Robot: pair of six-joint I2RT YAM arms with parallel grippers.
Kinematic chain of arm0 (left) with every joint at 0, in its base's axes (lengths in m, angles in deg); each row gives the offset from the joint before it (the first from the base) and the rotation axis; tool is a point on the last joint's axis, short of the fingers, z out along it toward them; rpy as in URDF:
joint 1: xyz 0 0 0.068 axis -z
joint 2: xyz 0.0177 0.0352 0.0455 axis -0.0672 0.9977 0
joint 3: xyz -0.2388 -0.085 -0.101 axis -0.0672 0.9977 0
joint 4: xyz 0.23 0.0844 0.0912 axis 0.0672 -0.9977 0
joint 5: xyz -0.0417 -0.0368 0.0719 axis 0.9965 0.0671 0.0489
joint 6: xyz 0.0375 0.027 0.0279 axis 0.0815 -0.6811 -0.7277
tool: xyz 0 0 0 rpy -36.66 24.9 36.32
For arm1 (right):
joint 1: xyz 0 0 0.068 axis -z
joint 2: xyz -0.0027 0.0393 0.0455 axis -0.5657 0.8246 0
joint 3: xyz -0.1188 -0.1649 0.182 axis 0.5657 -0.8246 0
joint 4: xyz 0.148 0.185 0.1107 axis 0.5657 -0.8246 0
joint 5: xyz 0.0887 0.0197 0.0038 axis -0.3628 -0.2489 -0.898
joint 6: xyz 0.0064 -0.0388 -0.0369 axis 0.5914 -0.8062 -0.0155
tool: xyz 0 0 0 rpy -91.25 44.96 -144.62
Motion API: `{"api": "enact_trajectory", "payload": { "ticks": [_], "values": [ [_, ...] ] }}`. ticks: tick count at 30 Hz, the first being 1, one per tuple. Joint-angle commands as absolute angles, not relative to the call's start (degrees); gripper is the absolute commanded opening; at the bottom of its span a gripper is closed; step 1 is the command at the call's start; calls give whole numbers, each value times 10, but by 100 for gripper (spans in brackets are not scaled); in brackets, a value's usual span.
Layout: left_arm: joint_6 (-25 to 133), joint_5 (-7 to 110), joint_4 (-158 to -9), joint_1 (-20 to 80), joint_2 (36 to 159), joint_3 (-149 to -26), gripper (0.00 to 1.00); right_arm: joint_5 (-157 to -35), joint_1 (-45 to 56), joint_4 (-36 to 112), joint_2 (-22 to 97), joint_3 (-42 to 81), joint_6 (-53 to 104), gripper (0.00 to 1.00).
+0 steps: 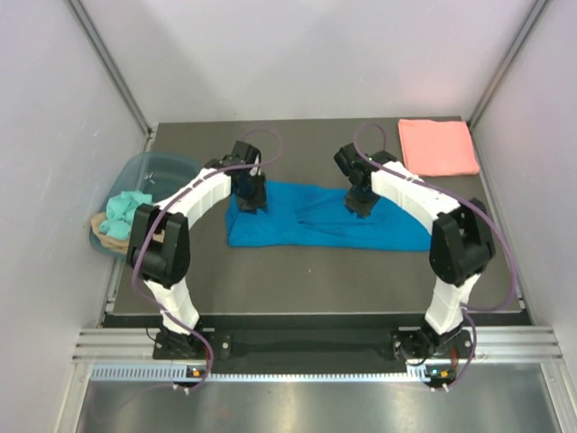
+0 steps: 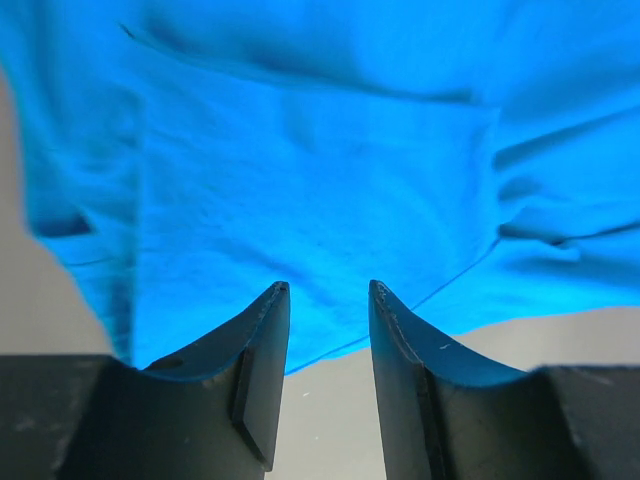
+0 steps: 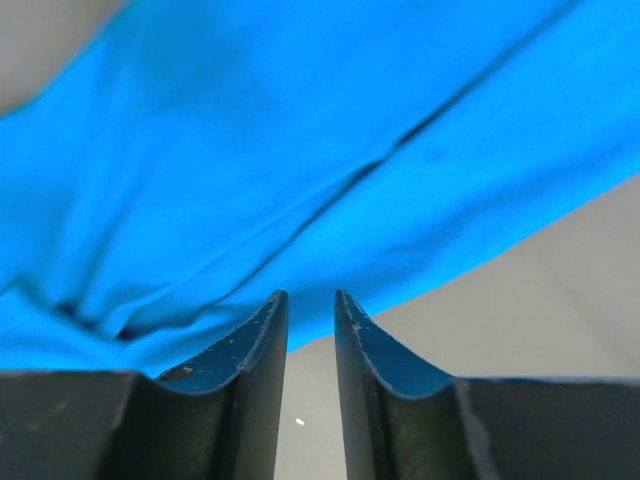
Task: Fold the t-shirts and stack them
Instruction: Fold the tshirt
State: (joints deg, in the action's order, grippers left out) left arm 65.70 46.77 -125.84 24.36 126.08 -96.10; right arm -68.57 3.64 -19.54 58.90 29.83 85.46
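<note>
**Currently: both grippers open over the blue shirt**

The left gripper (image 2: 326,285) is seen with jaws moderately apart and nothing between them; bare table (image 1: 315,280) shows through the gap. The right gripper (image 3: 309,293) is parted more narrowly and is also empty. Contact with the cloth cannot be told.

The blue shirt (image 1: 325,216) is laid as a long band across mid-table. The left gripper is over its left end, the right gripper over its right half. In both wrist views, a hem is seen just beyond the fingertips.

The pink shirt (image 1: 438,147) is folded in the far right corner, well apart. The tub (image 1: 162,167) is at the left edge. Open table is left between the band and the arm bases.
</note>
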Motion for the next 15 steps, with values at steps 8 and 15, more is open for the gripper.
{"api": "enact_trajectory", "payload": {
  "ticks": [8,15],
  "values": [
    [699,473,-1178,238,1270,-863,44,-742,53,-264,714,350,931,26],
    [689,442,-1177,235,1281,-852,45,-735,68,-262,735,353,949,29]
  ]
}}
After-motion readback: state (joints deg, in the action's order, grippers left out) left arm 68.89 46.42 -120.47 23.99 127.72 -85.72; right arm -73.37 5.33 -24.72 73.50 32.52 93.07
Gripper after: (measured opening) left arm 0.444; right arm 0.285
